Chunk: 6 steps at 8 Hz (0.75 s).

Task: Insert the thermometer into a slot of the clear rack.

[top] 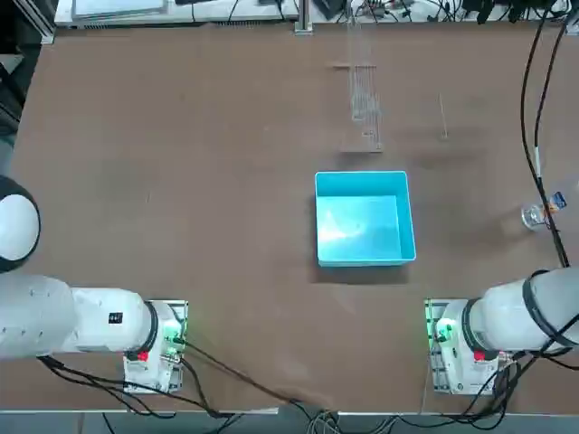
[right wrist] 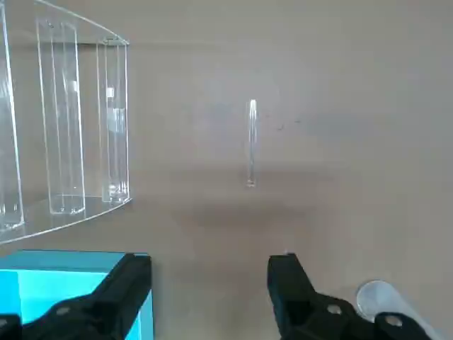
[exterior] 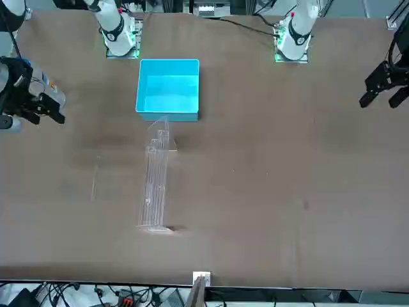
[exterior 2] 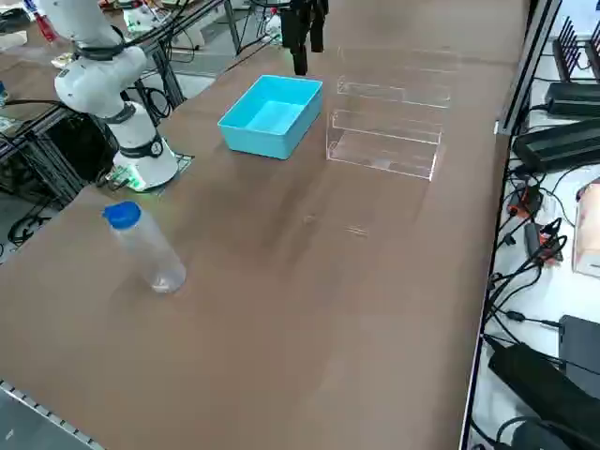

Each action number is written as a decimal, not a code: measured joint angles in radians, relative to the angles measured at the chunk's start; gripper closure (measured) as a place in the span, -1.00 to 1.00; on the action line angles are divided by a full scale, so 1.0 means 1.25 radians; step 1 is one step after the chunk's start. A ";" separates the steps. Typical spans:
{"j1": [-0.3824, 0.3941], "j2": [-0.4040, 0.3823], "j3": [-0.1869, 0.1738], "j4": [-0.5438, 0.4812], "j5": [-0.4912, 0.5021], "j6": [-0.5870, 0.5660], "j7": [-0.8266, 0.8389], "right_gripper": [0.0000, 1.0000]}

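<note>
Two black fingers of the right gripper (right wrist: 210, 273) are standing wide apart, holding nothing, hanging above the brown bench (top: 181, 181) near the blue bin (top: 364, 218). Beyond the bin, the clear rack (top: 364, 86) is standing upright, and the thermometer (right wrist: 251, 144) is lying flat just beside it, apart from everything.

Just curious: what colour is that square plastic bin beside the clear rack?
Bright blue square plastic bin, clearest in the top view.
</note>
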State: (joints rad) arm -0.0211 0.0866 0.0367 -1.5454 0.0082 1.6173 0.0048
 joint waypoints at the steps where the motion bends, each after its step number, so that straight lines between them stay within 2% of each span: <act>1: 0.000 0.000 0.000 0.000 0.000 0.000 0.000 -1.00; 6: 0.001 0.000 0.002 0.001 0.000 0.007 0.000 -1.00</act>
State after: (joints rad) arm -0.0205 0.0860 0.0389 -1.5440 0.0077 1.6259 0.0047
